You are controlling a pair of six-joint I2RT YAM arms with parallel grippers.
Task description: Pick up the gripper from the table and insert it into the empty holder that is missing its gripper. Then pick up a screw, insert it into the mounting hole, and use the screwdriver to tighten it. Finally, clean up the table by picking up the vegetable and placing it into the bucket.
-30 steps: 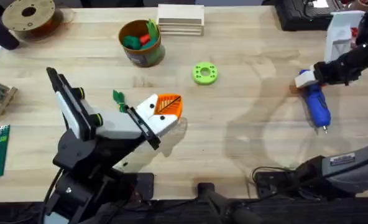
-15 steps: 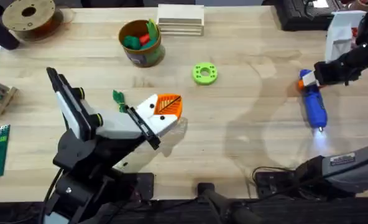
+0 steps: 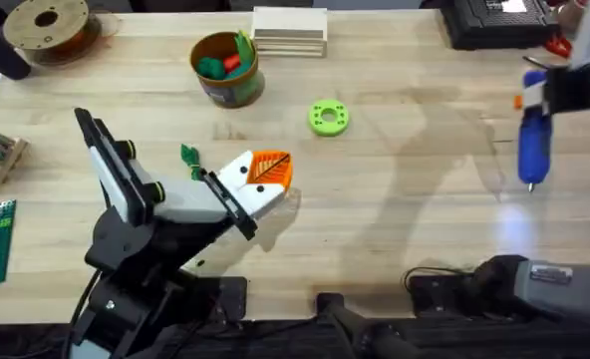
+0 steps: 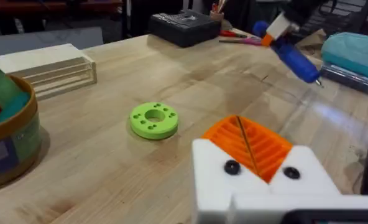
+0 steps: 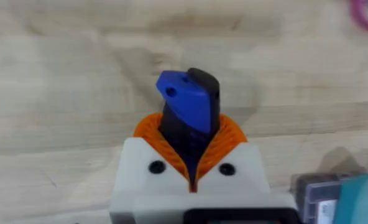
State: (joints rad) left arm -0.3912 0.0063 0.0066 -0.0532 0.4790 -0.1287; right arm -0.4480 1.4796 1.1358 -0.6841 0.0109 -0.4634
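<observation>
The blue screwdriver (image 3: 532, 148) hangs above the table (image 3: 405, 209) at the far right, tip pointing toward the near edge. My right gripper (image 3: 552, 93) is shut on its upper end, and in the right wrist view the blue screwdriver body (image 5: 187, 102) sits clamped in the right gripper (image 5: 191, 140) between orange pads. My left gripper (image 3: 269, 175) rests low near the table's middle, its orange fingers (image 4: 262, 149) pressed together with nothing between them. The green vegetable (image 3: 189, 158) lies just left of it. The bucket (image 3: 225, 68) stands at the back. The orange gripper finger, the holder and the screw are fitted together on my left gripper.
A green ring disc (image 3: 327, 118) lies between the bucket and the table's middle. A pale wooden box (image 3: 289, 30) stands behind the bucket and a filament spool (image 3: 46, 25) at the back left. Black equipment (image 3: 499, 20) occupies the back right corner.
The right gripper has lifted the screwdriver off the table and carried it right and toward the back. The left arm has stayed still.
</observation>
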